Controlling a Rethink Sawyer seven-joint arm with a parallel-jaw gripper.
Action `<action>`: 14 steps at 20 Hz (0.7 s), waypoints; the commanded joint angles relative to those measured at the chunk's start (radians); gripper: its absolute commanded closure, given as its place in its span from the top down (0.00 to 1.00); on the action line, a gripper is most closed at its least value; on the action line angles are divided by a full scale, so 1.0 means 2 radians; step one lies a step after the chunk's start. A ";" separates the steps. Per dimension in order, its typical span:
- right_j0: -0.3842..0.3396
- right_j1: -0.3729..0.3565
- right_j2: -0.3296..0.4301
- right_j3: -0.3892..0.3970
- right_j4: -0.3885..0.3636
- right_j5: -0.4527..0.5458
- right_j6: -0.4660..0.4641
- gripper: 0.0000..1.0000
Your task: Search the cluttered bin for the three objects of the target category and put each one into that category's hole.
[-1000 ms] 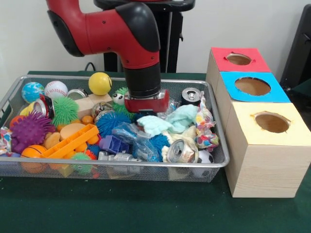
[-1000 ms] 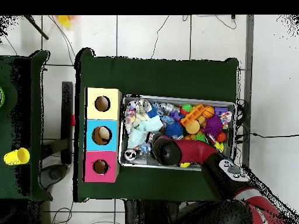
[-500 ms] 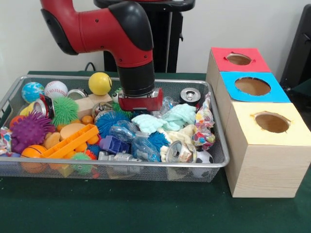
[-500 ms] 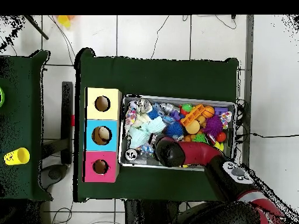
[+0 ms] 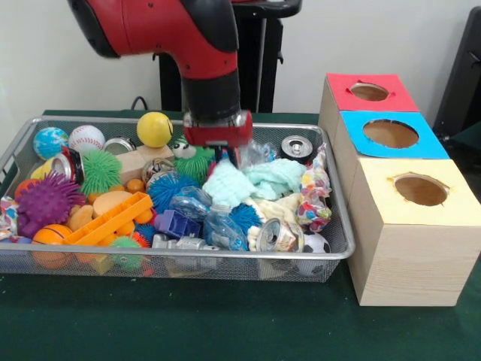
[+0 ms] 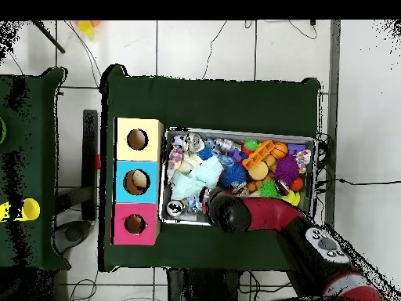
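My gripper (image 5: 224, 160) hangs over the middle of the wire bin (image 5: 188, 256), shut on the peak of a pale mint crumpled cloth (image 5: 225, 184). The cloth is pulled up into a point while its lower part rests on the clutter. Another fold of it (image 5: 274, 174) lies just to the right. In the overhead view the arm's wrist (image 6: 225, 210) covers the gripper, and the mint cloth (image 6: 188, 184) shows beside it. Three boxes stand next to the bin, with a red-topped hole (image 5: 369, 92), a blue-topped hole (image 5: 390, 133) and a yellow-topped hole (image 5: 421, 189).
The bin holds spiky balls (image 5: 47, 199), a yellow ball (image 5: 154, 128), a baseball (image 5: 86, 138), drink cans (image 5: 295, 147), crumpled clear bags (image 5: 210, 218), an orange block (image 5: 109, 218) and a soccer ball (image 5: 317, 243). Green cloth covers the table (image 5: 225, 323).
The gripper has risen and shifted slightly toward the bin's far side. The mint cloth has come up with it, drawn into a peak.
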 commanded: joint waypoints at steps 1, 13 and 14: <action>-0.036 -0.206 0.041 0.115 0.090 0.235 -0.059 0.00; -0.089 -0.154 0.083 0.086 0.050 0.223 -0.088 0.00; -0.088 -0.151 0.082 0.081 0.045 0.221 -0.087 0.00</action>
